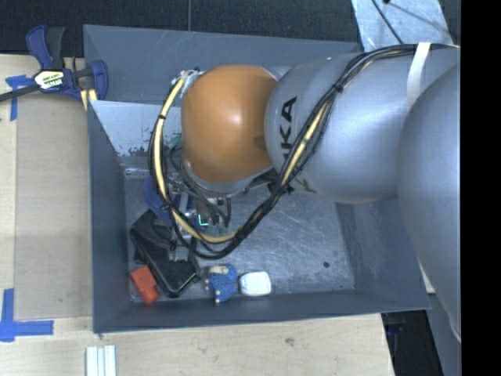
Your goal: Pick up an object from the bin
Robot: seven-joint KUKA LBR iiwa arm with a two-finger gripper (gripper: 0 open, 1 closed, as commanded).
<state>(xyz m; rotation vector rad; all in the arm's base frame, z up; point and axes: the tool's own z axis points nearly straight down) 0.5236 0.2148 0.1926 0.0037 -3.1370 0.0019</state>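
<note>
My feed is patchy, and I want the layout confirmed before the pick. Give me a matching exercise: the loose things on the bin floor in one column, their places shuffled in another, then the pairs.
Things
1. small red-orange block
2. white rounded lump
3. small blue piece with a yellowish top
4. black flat angular object

Places
A. rightmost in the row along the near wall of the grey metal bin
B. near-left corner of the floor
C. between the black object and the white lump
D. left part of the floor, directly behind the red-orange block

Pairs: 1-B, 2-A, 3-C, 4-D.
</note>
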